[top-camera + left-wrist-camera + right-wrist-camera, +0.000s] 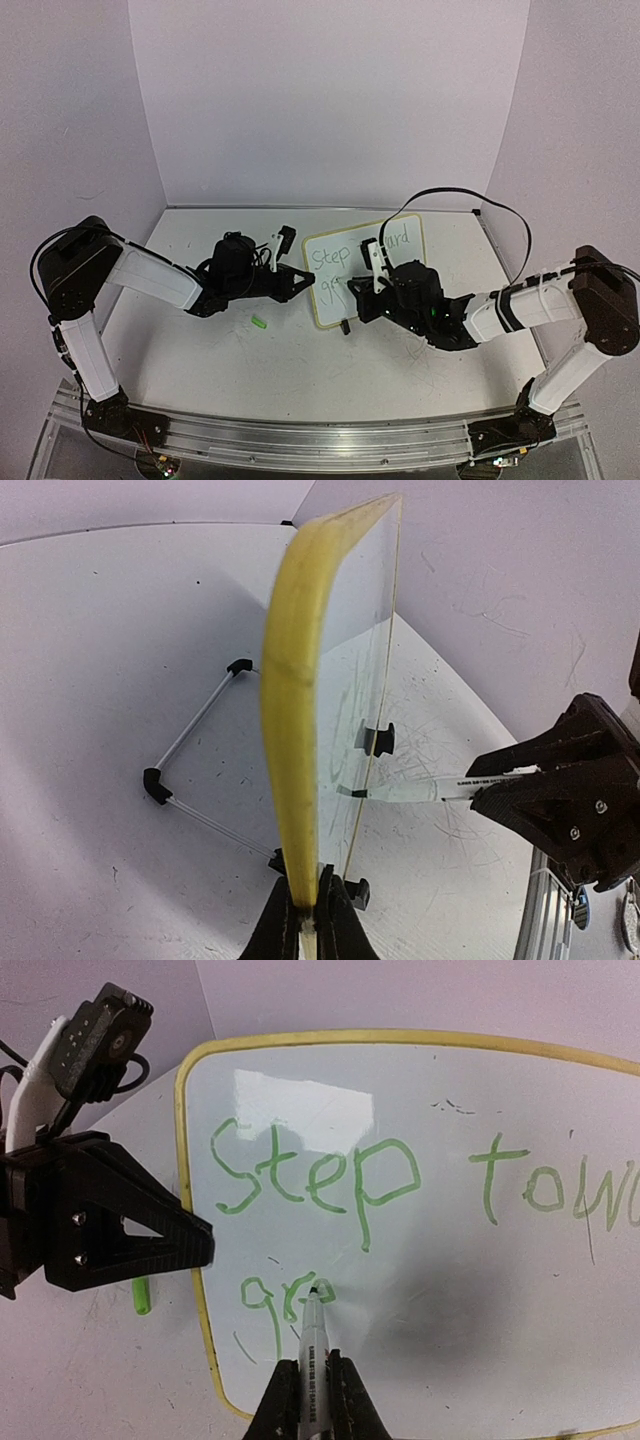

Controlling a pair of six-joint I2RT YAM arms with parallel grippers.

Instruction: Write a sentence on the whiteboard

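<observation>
The whiteboard [330, 278] stands tilted on its thin wire stand [196, 718] at mid-table. My left gripper [308, 281] is shut on its yellow-green rim [292, 710] at the left edge, jaws pinching the rim [310, 912]. The sentence [318, 1175] is in green and reads "Step towa", running out of the right wrist view, with "gre" [283, 1300] below. My right gripper [313, 1395] is shut on a white marker [313, 1345]. The marker's tip rests on the board at the "e". The left wrist view shows the marker [450, 788] touching the board's face.
A small green cap [260, 322] lies on the scuffed tabletop left of the board, near the left gripper [150, 1245]. A black cable [450, 195] loops over the board's far right corner. White walls enclose the table; a metal rail [300, 440] runs along the near edge.
</observation>
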